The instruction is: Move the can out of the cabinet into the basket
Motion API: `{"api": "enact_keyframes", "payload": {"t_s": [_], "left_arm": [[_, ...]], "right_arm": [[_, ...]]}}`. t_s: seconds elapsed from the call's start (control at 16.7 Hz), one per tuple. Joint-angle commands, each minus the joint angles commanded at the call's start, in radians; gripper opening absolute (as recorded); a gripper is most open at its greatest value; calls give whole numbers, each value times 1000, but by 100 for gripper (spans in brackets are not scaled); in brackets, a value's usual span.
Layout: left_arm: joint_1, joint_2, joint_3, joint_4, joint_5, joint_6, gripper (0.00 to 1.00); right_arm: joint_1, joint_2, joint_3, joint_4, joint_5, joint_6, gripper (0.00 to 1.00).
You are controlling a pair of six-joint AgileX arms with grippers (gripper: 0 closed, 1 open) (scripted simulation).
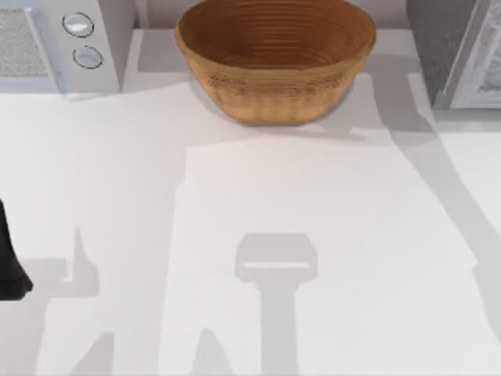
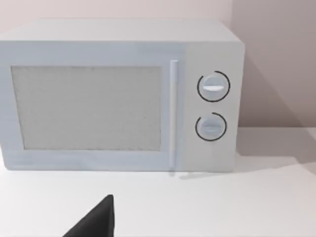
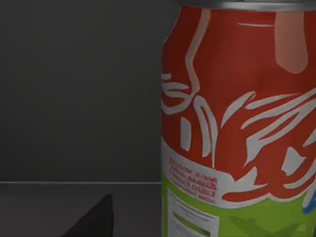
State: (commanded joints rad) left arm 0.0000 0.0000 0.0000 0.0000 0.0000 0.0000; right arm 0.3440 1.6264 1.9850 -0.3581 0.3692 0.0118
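Observation:
The red can (image 3: 237,113), with white script and a green band at its base, stands upright inside the dark cabinet (image 3: 79,89), very close in the right wrist view. My right gripper's black fingertip (image 3: 101,219) sits beside the can with a gap between them, so the gripper is open. In the top view the cabinet (image 1: 442,47) is at the back right, grey and speckled, with a white-framed door. The wicker basket (image 1: 274,94) stands at the back middle with nothing showing inside. My left arm (image 1: 8,262) is parked at the table's left edge, and one fingertip (image 2: 98,219) of its open gripper is visible.
A white microwave (image 1: 59,47) with two round knobs stands at the back left, its door (image 2: 89,108) shut in the left wrist view. The white table (image 1: 258,235) stretches bare in front of the basket.

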Motion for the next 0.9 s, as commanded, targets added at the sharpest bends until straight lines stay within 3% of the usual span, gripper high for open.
{"api": "enact_keyframes", "payload": {"t_s": [0.48, 0.84, 0.9], "left_arm": [[0, 0, 0, 0, 0, 0, 100], [0, 0, 0, 0, 0, 0, 100], [0, 0, 0, 0, 0, 0, 100]], "right_arm": [[-46, 212, 263, -46, -44, -1, 100], [-53, 240, 297, -52, -50, -1, 100], [-53, 240, 297, -52, -50, -1, 92]]}}
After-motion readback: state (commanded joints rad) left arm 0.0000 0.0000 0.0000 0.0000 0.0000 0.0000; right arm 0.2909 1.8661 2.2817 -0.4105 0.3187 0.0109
